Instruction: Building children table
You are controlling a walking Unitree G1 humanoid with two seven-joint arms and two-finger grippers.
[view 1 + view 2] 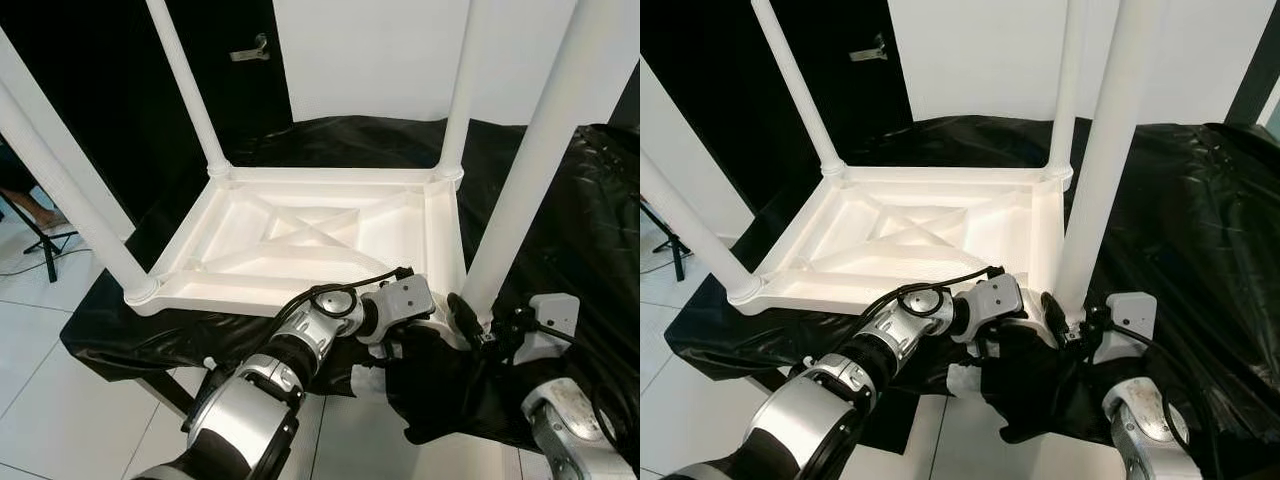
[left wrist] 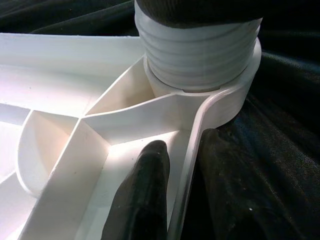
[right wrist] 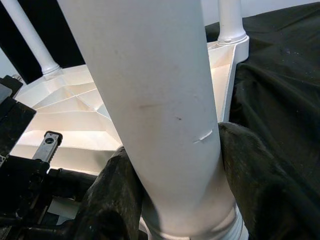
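A white children's table (image 1: 300,235) lies upside down on a black cloth (image 1: 590,220), with its legs pointing up. The near right leg (image 1: 530,170) stands in the corner socket, and its ribbed screw end (image 2: 200,60) shows above the socket ring. My left gripper (image 2: 187,195) is shut on the table's rim beside that corner, one finger inside the wall and one outside. My right gripper (image 3: 180,200) is shut around the base of the near right leg, with a black finger (image 3: 110,200) on either side. Both grippers meet at that corner (image 1: 450,325).
Three more legs rise at the near left (image 1: 60,190), far left (image 1: 190,90) and far right (image 1: 460,90). White tile floor (image 1: 40,330) lies to the left, with a black stand (image 1: 45,245) on it. A dark door with a handle (image 1: 250,50) is behind.
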